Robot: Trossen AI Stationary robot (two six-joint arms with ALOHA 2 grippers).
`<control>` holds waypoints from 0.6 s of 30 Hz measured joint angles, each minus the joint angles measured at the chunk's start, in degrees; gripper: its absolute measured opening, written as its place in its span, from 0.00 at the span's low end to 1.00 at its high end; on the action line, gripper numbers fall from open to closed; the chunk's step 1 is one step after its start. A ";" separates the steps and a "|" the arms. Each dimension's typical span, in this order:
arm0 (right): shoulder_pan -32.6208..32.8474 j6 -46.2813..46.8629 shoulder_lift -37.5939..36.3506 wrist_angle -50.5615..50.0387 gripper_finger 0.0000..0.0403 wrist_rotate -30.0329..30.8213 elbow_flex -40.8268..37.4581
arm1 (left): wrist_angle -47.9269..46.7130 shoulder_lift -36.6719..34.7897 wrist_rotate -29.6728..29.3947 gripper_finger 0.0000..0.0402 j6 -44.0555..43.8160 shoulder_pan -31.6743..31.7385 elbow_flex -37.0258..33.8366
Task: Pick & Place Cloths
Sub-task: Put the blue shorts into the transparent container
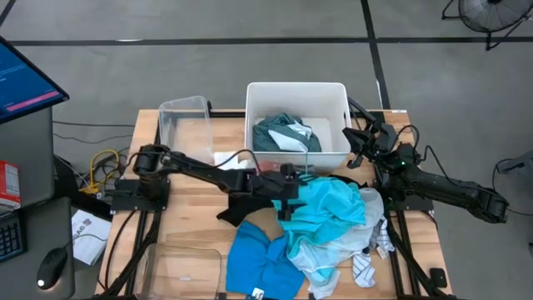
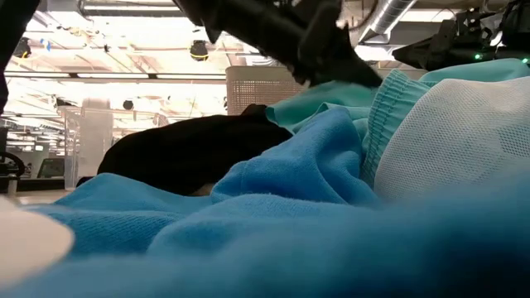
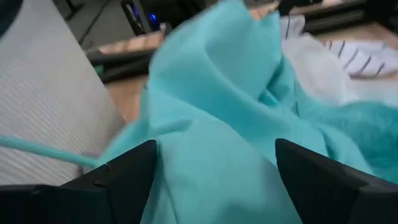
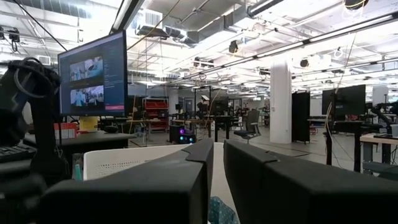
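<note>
Left wrist view — left gripper [image 3: 214,165] jaws wide over turquoise cloth [image 3: 230,93] — right gripper [image 4: 217,168] nearly closed, empty

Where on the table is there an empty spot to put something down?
Bare wood shows on the table between the left arm and the clear bin at the back, and there is room in the white tub beside the dark green cloth. The front right is crowded with the turquoise cloth, blue cloth and striped socks.

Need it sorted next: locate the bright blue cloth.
In the high view the blue cloth lies at the table's near edge, centre, against the turquoise cloth on its right.
</note>
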 joint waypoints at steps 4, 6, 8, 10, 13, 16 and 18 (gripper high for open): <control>-0.01 0.00 0.00 0.00 0.09 0.00 -0.01 | -1.86 2.17 -3.25 0.76 -0.38 -0.02 0.02; 0.00 -0.01 -0.01 0.00 0.09 0.00 0.01 | -4.20 2.10 -6.01 0.71 -0.41 -0.03 0.02; -0.02 0.00 0.01 0.00 0.09 0.00 0.00 | -7.13 1.79 -8.67 0.62 -0.43 -0.24 0.09; 0.00 0.01 0.01 0.00 0.09 0.00 -0.01 | -10.85 1.10 -10.75 0.49 -0.54 -0.36 0.00; 0.00 0.01 0.01 0.00 0.09 0.00 0.01 | -12.17 0.93 -11.54 0.23 -1.51 -0.37 0.09; -0.01 0.01 0.01 0.01 0.09 0.00 -0.01 | -12.92 0.95 -11.19 0.04 -6.12 -0.37 0.83; -0.01 0.01 0.00 0.02 0.09 0.00 -0.01 | -12.70 0.30 -11.06 0.02 -8.13 -0.68 2.64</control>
